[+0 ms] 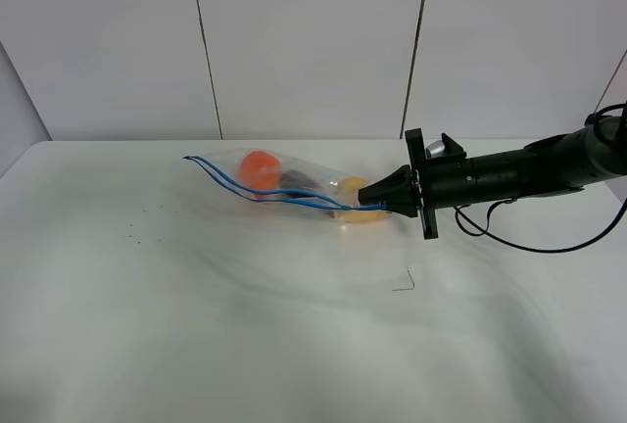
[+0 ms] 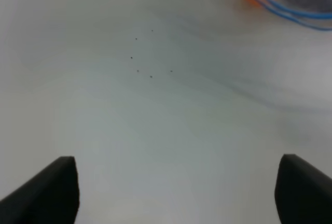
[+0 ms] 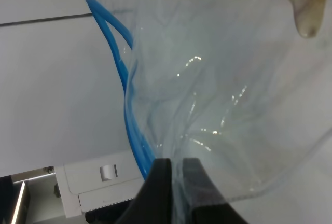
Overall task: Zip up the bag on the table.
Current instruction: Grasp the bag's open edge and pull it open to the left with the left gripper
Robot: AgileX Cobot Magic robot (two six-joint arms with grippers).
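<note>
Worktop: white, matte, carries all items below
Left gripper: outside the high view; in its wrist view the two dark fingers stand wide apart above the worktop, holding nothing
Dark specks: scattered on the worktop's left part
Bag: clear plastic, lying far of centre
Zip strip: blue, its two tracks apart at the left end
Contents, seen through the plastic: orange, dark eggplant, yellow pear
Right gripper: reaching in from the right, fingers together, clamped on the bag's right end beside the zip strip
</note>
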